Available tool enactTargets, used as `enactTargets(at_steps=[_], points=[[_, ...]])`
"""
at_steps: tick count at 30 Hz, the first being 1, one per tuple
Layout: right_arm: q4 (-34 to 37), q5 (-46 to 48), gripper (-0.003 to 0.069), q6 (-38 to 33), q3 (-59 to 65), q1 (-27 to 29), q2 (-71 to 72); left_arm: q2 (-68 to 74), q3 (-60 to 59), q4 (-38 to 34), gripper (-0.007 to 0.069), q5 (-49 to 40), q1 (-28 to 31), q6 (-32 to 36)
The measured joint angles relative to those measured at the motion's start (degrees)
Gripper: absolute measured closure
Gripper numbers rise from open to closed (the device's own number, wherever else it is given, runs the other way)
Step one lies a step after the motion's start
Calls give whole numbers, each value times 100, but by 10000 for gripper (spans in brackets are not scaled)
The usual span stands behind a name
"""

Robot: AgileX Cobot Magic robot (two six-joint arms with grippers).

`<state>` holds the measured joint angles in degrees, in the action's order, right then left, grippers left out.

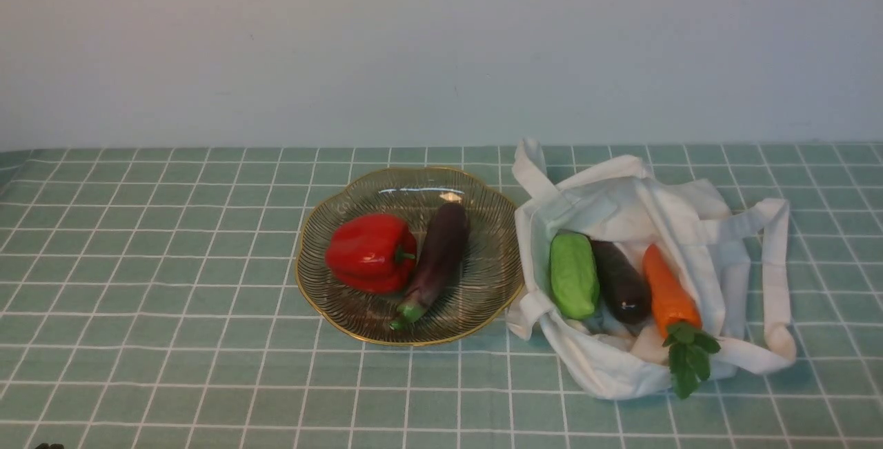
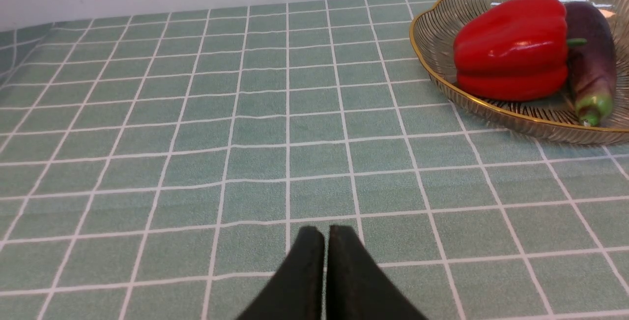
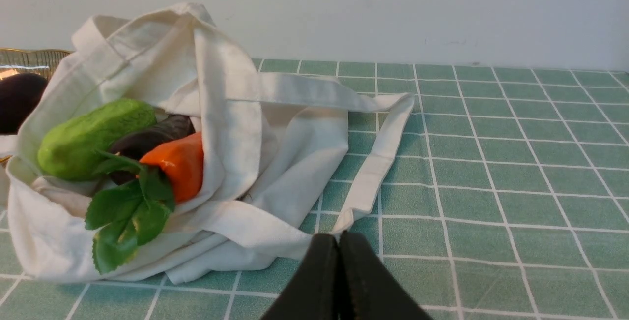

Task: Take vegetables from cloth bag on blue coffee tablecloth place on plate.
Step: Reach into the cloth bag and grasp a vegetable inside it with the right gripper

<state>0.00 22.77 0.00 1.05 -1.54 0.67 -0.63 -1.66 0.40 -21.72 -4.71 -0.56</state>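
While both grippers are pointing out across the table, the stock is lying as follows.

Item one: the blue coffee tablecloth [image 1: 172,297], pale teal with a white grid, is covering the tabletop up to a plain pale wall [image 1: 441,42].

Item two: the plate [image 1: 483,266], clear ribbed glass with a wavy gold rim, is sitting near the middle of the cloth. It is carrying a red pepper [image 1: 370,252] on its left half. A long purple eggplant [image 1: 439,256] is lying against the pepper, its green stem end pointing toward the robot.

Item three: the cloth bag [image 1: 621,204], white and rumpled, is lying open just to the right of the plate, with one strap [image 1: 776,276] looping out to the right. Three vegetables are lying side by side in its mouth: a light-green cucumber [image 1: 573,275] at left, a dark eggplant [image 1: 621,282] in the middle and an orange carrot [image 1: 668,294] at right. The carrot's green leaves [image 1: 688,359] are spilling over the bag's near edge.

Item four: the left gripper [image 2: 325,234] is pointing at bare cloth left of the plate, its fingers drawn together and gripping nothing.

Item five: the right gripper [image 3: 338,241] is sitting close by the bag's right side near the strap, its fingers likewise pressed together and empty.
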Motion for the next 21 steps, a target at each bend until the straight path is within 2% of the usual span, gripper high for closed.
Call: enactTargets(at_steps=[15, 17, 21], points=[[119, -18, 674, 156, 0, 0, 0, 0, 0, 0, 629, 0, 0, 0], [782, -54, 674, 564, 12, 0, 0, 0, 0, 0, 629, 0, 0, 0], [2814, -95, 674, 1494, 45, 0, 0, 0, 0, 0, 629, 0, 0, 0]])
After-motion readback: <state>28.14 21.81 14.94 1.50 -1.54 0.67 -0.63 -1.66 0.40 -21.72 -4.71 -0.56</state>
